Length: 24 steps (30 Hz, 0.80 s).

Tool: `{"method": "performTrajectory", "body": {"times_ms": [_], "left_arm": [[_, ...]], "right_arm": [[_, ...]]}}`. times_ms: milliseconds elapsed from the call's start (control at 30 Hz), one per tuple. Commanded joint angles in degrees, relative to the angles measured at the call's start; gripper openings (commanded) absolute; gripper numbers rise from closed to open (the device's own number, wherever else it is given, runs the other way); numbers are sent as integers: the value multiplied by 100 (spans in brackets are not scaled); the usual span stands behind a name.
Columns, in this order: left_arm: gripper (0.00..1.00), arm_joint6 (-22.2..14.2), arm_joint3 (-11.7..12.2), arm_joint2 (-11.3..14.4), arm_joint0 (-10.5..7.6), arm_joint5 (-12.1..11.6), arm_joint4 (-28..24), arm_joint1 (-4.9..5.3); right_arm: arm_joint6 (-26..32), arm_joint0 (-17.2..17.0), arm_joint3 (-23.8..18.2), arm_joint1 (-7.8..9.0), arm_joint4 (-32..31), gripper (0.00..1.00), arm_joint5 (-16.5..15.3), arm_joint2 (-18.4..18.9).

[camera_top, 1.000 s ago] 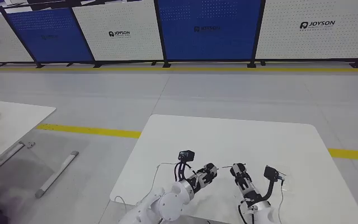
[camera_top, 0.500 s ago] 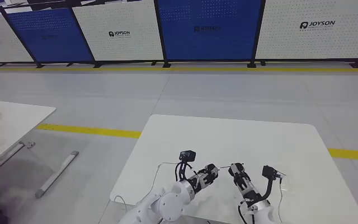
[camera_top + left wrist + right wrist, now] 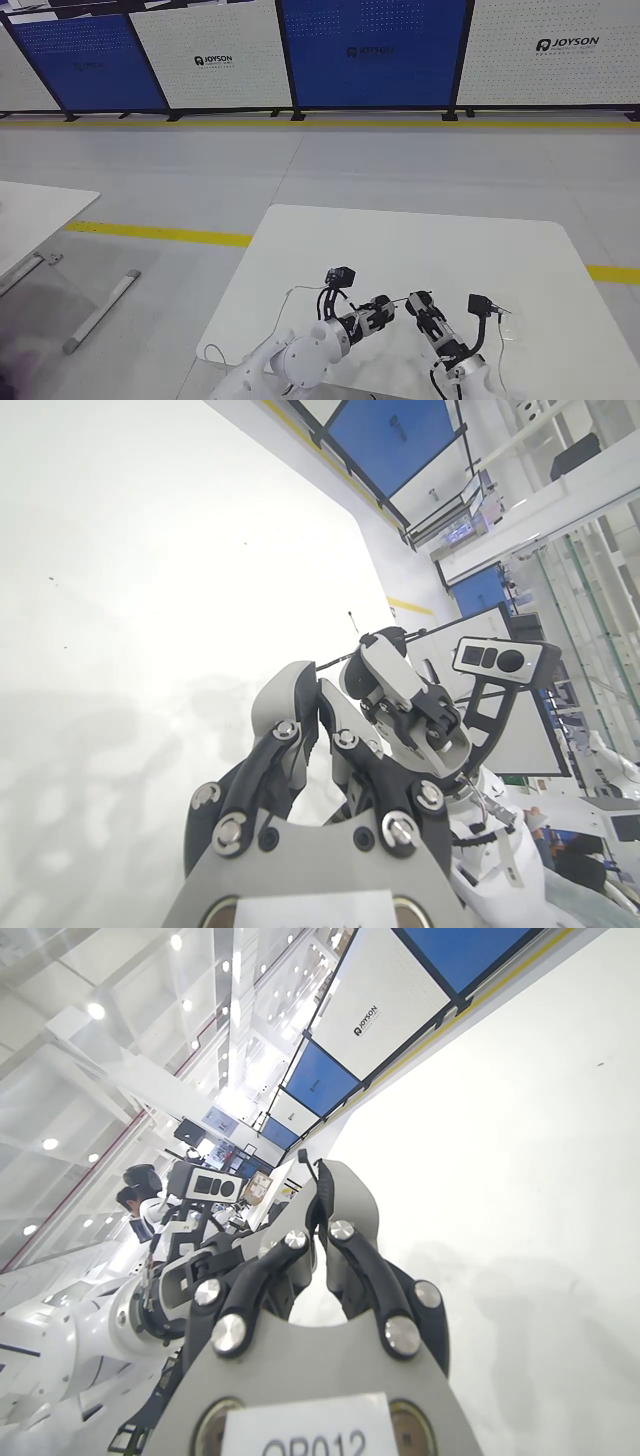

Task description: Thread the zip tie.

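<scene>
The zip tie (image 3: 336, 660) is a thin black strap held up in the air, low over the near side of the white bench (image 3: 400, 240). It runs between the two grippers. The left gripper (image 3: 316, 680) has its fingers (image 3: 292, 685) squeezed shut on one end of the strap. The right gripper (image 3: 320, 1185) is just to its right. Its fingers (image 3: 352, 1193) are pressed shut on the other end, with the little head (image 3: 302, 1156) poking out past the tips. The grippers are very near each other, but I cannot tell if they touch. I think the hard part is getting the plain end into the tiny hole in the head. The strap is bendy, so it could bow away and miss the hole. It is thin and smooth too, so it could slip out of a loose grip and drop on the bench. The grippers could also bump, being so close.
</scene>
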Motion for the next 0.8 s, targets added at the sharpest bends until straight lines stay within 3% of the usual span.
{"method": "performTrajectory", "body": {"times_ms": [0,200,367,767], "left_arm": [[0,11,38,24,-22,-27,-2,-4],[0,-71,50,26,-24,-67,43,12],[0,25,30,-106,1,29,-69,23],[0,60,23,-133,-2,59,-105,22]], "right_arm": [[-92,-27,-29,0,-48,0,94,22],[-282,-199,-258,13,-223,0,390,107],[111,-286,-373,51,-269,0,503,180],[140,-279,-418,58,-223,0,469,214]]}}
